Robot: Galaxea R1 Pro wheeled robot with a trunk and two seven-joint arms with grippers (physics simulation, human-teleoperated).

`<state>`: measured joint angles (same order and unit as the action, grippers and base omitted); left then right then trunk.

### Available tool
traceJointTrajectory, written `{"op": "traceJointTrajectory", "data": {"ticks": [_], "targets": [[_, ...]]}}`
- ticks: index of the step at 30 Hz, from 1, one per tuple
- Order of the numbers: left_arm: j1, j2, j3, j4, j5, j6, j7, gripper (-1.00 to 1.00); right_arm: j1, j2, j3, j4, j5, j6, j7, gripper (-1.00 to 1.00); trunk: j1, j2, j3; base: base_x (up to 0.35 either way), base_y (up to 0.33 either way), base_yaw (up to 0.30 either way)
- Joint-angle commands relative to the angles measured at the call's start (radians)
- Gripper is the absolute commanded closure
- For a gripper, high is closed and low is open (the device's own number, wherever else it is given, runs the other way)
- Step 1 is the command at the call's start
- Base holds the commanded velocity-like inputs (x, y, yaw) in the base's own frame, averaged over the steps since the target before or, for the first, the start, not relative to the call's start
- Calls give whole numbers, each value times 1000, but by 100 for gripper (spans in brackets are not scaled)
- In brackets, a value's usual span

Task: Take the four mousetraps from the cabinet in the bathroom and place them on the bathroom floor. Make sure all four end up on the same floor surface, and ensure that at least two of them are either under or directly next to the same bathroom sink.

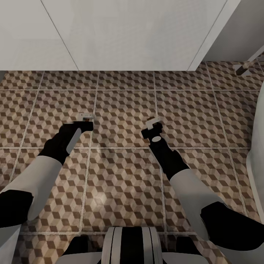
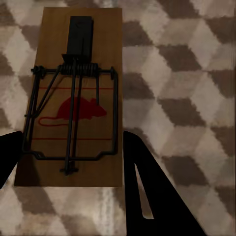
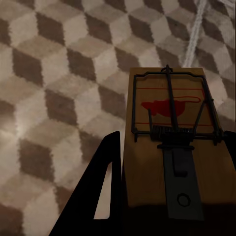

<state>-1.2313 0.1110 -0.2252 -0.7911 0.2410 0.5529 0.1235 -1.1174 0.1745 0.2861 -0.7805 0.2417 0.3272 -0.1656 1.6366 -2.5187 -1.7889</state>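
The robot has 2 small brown wooden mousetraps with dark metal springs and a red mouse picture. The left gripper (image 1: 85, 118) is clamped on the left mousetrap (image 2: 71, 98), with a black finger (image 2: 147, 191) on each long side of the board. The right gripper (image 1: 152, 123) is clamped on the right mousetrap (image 3: 172, 147) the same way. Both traps hang low over the brown-and-beige cube-pattern tile floor (image 1: 124, 176), but I cannot tell if they touch it.

I think the job is about half done at best: these 2 still need letting go, and 2 more are left to fetch.

A big plain white unit (image 1: 132, 33) hangs just ahead above the floor. A curved white edge (image 1: 256, 165) sits at the right. Nothing lies on the tiles under the grippers, so the way down looks free
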Motion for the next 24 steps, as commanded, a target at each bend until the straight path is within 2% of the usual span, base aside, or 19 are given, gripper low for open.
{"op": "traceJointTrajectory", "data": {"ticks": [1,5,7,12,19,24], "targets": [[0,2,-6,-12,9,7,8,100,0,0,2,-4,8,8,-2,100,0,0,-1,0,0,0],[5,12,-7,-59,7,27,9,100,0,0,3,-11,8,10,-4,100,0,0,-1,0,0,0],[8,28,-7,-82,6,35,9,100,0,0,5,-13,8,11,-6,100,0,0,-1,0,0,0],[10,48,-7,-102,7,41,9,100,0,0,4,-16,8,23,-7,100,0,0,-1,0,0,0],[10,54,-7,-112,7,44,9,100,1,0,4,-54,8,42,-8,100,0,0,-1,0,0,0],[10,55,-8,-112,7,45,8,100,1,0,4,-64,9,46,-8,100,2,-1,-25,0,0,0]]}}
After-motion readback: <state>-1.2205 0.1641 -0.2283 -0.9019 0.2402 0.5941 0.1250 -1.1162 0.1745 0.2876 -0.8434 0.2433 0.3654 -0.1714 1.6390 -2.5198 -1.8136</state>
